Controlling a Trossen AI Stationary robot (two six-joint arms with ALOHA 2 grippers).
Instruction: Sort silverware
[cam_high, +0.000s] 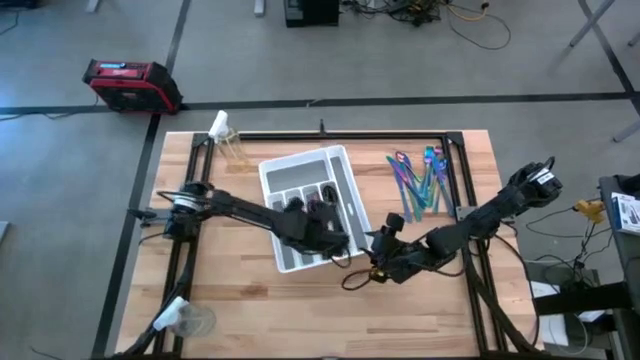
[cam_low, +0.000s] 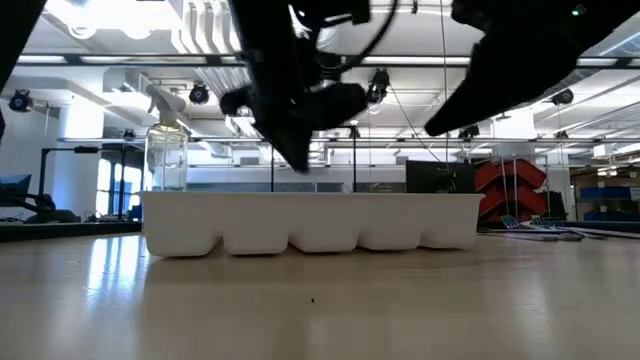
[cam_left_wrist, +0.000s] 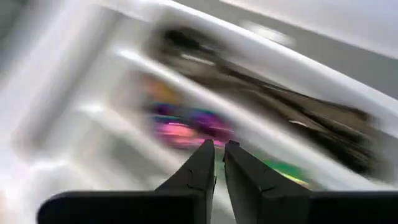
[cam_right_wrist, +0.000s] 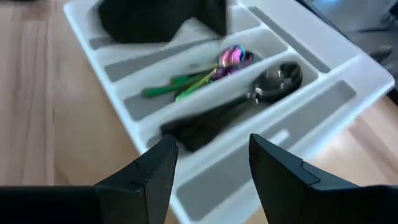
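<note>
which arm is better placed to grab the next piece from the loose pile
Right, probably. The right gripper is open, empty and nearer the loose silverware beside the white tray. The left gripper is shut over the tray.

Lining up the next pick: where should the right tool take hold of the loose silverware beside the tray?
Probably take one outer piece of the loose silverware by its mid-handle, right tool straight down from above, fingers across it: the pieces lie flat on the table, fanned and overlapping.
</note>
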